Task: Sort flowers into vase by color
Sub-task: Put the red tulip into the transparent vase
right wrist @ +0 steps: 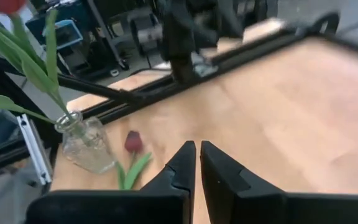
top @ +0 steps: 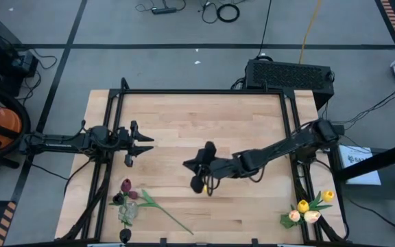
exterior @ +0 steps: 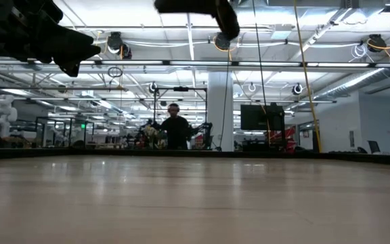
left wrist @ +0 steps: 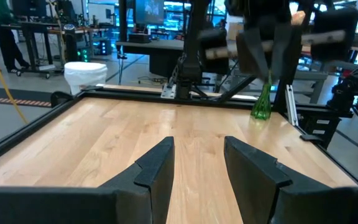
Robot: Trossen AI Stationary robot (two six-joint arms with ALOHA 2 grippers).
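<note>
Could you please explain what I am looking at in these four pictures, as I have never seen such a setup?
This is a robot with two dark arms at a wooden table. One picture looks straight down, one looks level across the tabletop, and two come from cameras on the wrists. The left gripper hangs open at the table's left side. The right gripper, over the middle, is shut, with nothing in it. A glass vase holds red flowers, a dark red tulip lies beside it, and a yellow and peach bunch lies on the right arm's side.
</note>
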